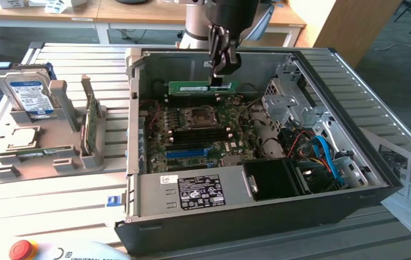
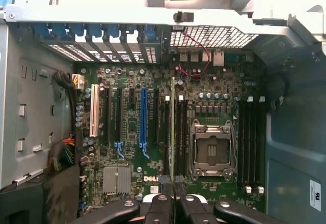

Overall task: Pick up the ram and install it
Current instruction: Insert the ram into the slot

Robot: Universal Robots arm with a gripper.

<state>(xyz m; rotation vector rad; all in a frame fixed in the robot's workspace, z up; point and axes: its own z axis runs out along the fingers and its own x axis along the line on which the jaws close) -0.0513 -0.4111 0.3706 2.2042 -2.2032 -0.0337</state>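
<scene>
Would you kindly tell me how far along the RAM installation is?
Done: the ram is picked up, clamped in the gripper. In hand: it hangs above the motherboard, over the slots beside the CPU socket. Left: it is not yet seated in a slot.

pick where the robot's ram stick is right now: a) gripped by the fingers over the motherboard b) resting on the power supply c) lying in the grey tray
a: the fingers are shut on the ram stick, holding it on edge above the motherboard.

text | motherboard [image 2: 153, 147] — "DELL" | pendant [image 1: 68, 252] — "UNIVERSAL ROBOT", cut off at frame edge
</scene>
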